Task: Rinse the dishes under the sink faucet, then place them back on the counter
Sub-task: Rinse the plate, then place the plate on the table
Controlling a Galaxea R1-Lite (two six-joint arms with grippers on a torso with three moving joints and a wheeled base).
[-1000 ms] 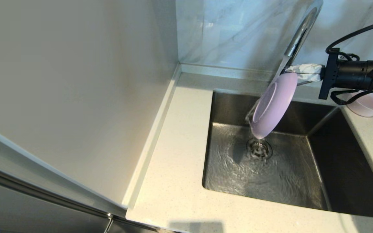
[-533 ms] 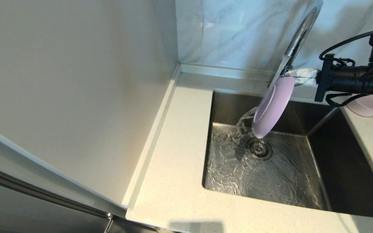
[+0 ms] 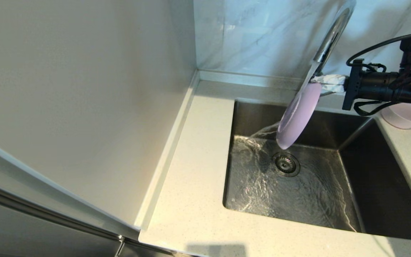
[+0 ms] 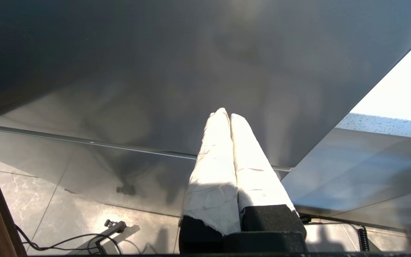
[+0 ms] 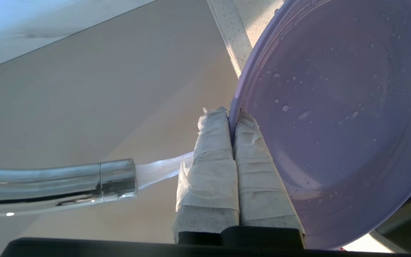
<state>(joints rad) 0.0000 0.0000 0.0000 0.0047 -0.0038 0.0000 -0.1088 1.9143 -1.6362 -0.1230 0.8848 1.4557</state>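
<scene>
Plate: wide flat lavender matte plate [image 3: 298, 116] hangs on edge over the steel basin, right of frame centre in the head view, its lower rim above the round slotted drain strainer [image 3: 286, 164].
Right tool: right tool [image 3: 321, 85], with its paper-wrapped fingers [image 5: 209, 157], is pinched tight on the plate's upper rim, in the upper right of the head view, just under the spout.
Water: the stream from the tall chrome gooseneck faucet [image 3: 330, 34] strikes the plate and fans off toward the left half of the square brushed stainless-steel sink [image 3: 380, 185] (droplets speckle the plate's face in the right wrist view).
Left tool: left tool [image 4: 229, 117] is parked away from the sink, fingers pressed together on nothing.
Bowl: pale pink round bowl [image 3: 403, 116] sits on the cream-white speckled surface [image 3: 191, 200] at the right edge, partly behind the arm.
Stage: rinsing, probably mid-way; return to the surface not yet done.
Risk, slip: the grip is a thin rim pinch, now wet, so the plate could slide out and drop into the basin.
Risk, splash: a steeper tilt could throw water over the sink's left rim.
Risk, knock: the rim is close beside the spout and could strike it.
</scene>
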